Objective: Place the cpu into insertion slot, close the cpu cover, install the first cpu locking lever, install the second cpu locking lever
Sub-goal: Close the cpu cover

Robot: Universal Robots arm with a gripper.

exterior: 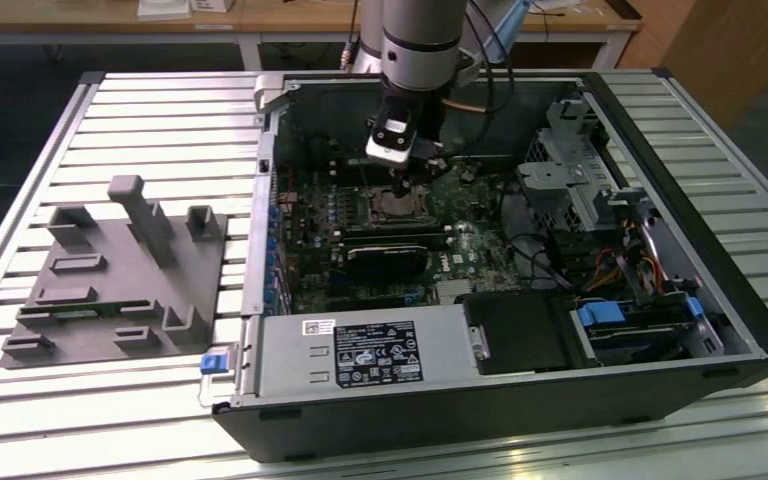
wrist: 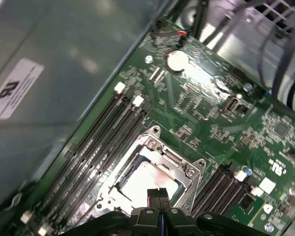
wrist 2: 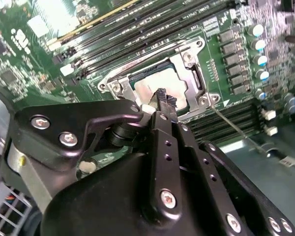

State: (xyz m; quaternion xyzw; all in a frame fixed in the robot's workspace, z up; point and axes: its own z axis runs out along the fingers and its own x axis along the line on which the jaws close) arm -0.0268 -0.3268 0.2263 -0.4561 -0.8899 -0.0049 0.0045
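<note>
The cpu (wrist 2: 148,87) (wrist: 146,180) lies in the insertion slot (exterior: 395,205) on the green motherboard, its pale face showing. The silvery cpu cover (wrist 2: 191,74) (wrist: 173,160) lies flat around it as a frame with a window. My gripper (wrist 2: 162,96) (wrist: 159,193) (exterior: 411,168) hangs just above the socket. Its black fingers are pressed together with nothing between them, and their tips are over the cpu's edge near the cover's rim. A thin metal lever rod (wrist 2: 232,127) runs away from one corner of the socket.
Long black memory slots (wrist: 105,132) flank the socket on both sides. The open computer case (exterior: 704,300) stands on a slatted table, with a black card (exterior: 387,258), drive cage (exterior: 571,170) and cables nearby. A grey fixture (exterior: 117,270) lies at the exterior view's left.
</note>
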